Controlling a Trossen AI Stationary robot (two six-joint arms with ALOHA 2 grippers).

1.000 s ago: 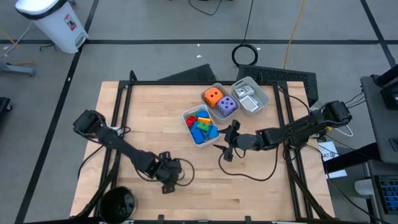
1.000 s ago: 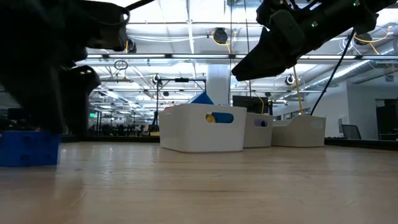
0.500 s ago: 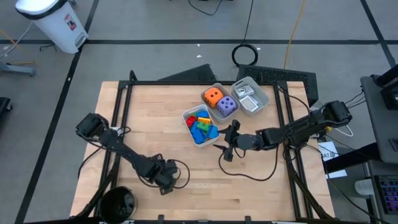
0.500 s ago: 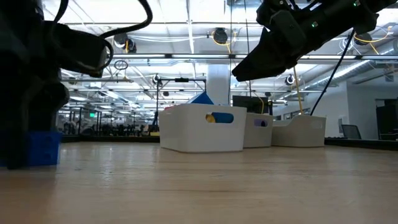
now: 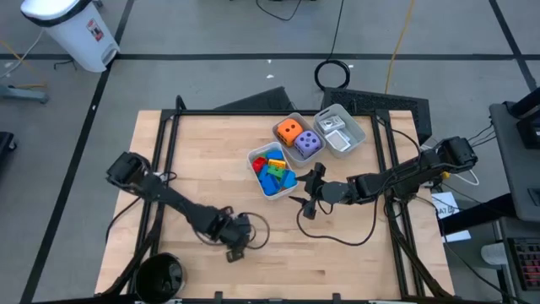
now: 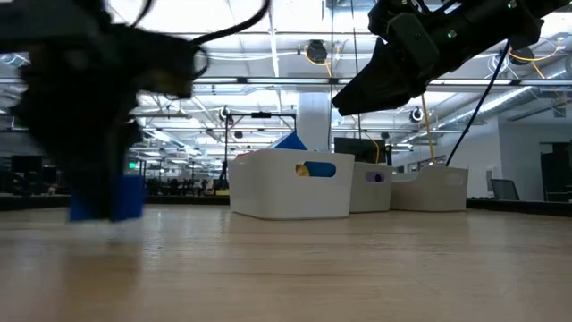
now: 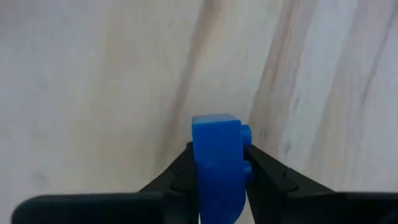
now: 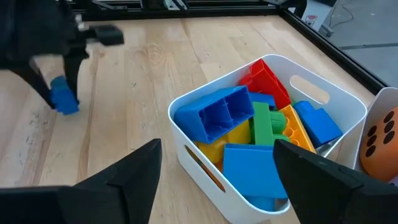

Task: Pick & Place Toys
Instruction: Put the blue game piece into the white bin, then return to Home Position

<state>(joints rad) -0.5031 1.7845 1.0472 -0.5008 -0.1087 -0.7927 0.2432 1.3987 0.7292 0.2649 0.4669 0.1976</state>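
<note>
I have a blue brick [image 7: 216,163] pinched between the fingers of my left gripper [image 5: 234,248]. In the left wrist view the two dark fingers press on both sides of it, so I am gripping it. In the low view the brick [image 6: 107,197] hangs just above the bench [image 5: 202,160], or maybe it just touches the wood. That part is smeary, so I cannot say which. The left gripper is near the front edge of the bench, well apart from the trays.

I think this is the picking-up step, and the grab looks done. Next I would lift the brick and carry it across the bench to the white tray of bricks [image 5: 271,173]. That tray already holds red, blue, yellow and green bricks [image 8: 264,134]. I would need to go up high enough to clear its wall, then let go over the pile.

My right gripper [image 8: 217,168] waits just beside that tray with its fingers wide apart, holding nothing. It is close to where I want to drop the brick, so I should be careful not to bump it.

Next to that tray sit an orange dice [image 5: 288,130] and a purple dice [image 5: 307,142], with a clear tray [image 5: 340,128] beyond them. I cannot tell what the pale things in the clear tray are. From above, my own left arm hides the blue brick. The brick's bottom end is cut off in the left wrist view too.
</note>
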